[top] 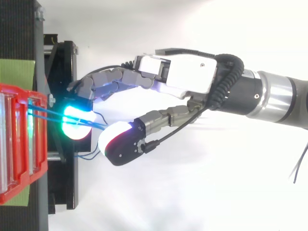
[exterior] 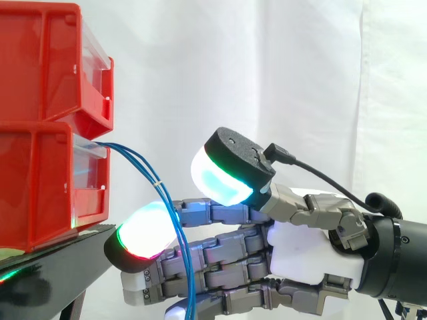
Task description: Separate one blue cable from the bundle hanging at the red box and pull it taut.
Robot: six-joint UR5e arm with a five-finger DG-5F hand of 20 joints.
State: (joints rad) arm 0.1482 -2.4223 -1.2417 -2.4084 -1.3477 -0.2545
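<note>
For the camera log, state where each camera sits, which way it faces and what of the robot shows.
Side view: beside the work at its height, looking level at the stacked red plastic bins and thin blue cables; the hand enters from the right.
Top view: overhead, looking down on the black stand; hand and arm enter from the right.
Shared: bins, cables, hand.

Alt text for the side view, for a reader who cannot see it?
The robot's hand, fingers straight and thumb raised apart, reaches from the right to thin blue cables that hang from stacked red bins on a black stand; the cables drop in front of its fingers, not pinched.
</note>
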